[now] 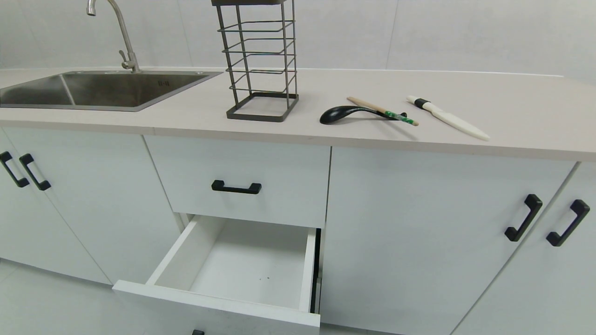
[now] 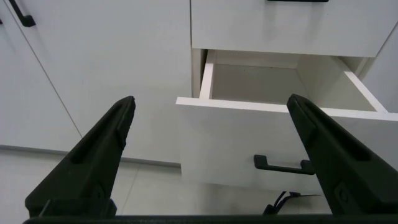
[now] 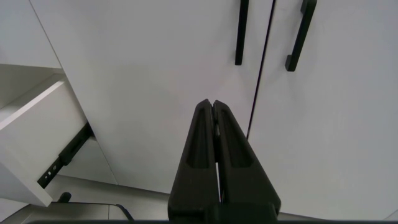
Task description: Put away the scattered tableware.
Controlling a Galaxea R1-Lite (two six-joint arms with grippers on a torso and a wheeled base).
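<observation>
Your left gripper (image 2: 211, 103) had its two dark fingers spread wide and held nothing. It sat low in front of the open drawer (image 2: 273, 107), facing the drawer's white front panel and its black handle (image 2: 283, 165). Your right gripper (image 3: 213, 107) had its fingers pressed together, with nothing between them. It faced a pair of white cabinet doors (image 3: 155, 81) with vertical black handles (image 3: 240, 32), beside the side of the open drawer.

From the head camera, the scattered tableware lay on the pale countertop (image 1: 512, 116), to the right of a tall black wire rack (image 1: 260, 60). Nearest the rack was a black spoon (image 1: 337, 114), with its bowl toward the rack and its handle running off to the right. Wooden chopsticks (image 1: 382, 110) with green patterned tips lay slantwise across the end of the spoon's handle. Just to the right of them, and not touching, lay a white knife (image 1: 449, 118) with a black band near its far end.

A steel sink (image 1: 116, 88) with a curved faucet (image 1: 121, 32) sat at the left end of the countertop. Below the rack was a closed drawer (image 1: 247, 163), and the open drawer was pulled out directly beneath it, showing a bare white floor inside.
</observation>
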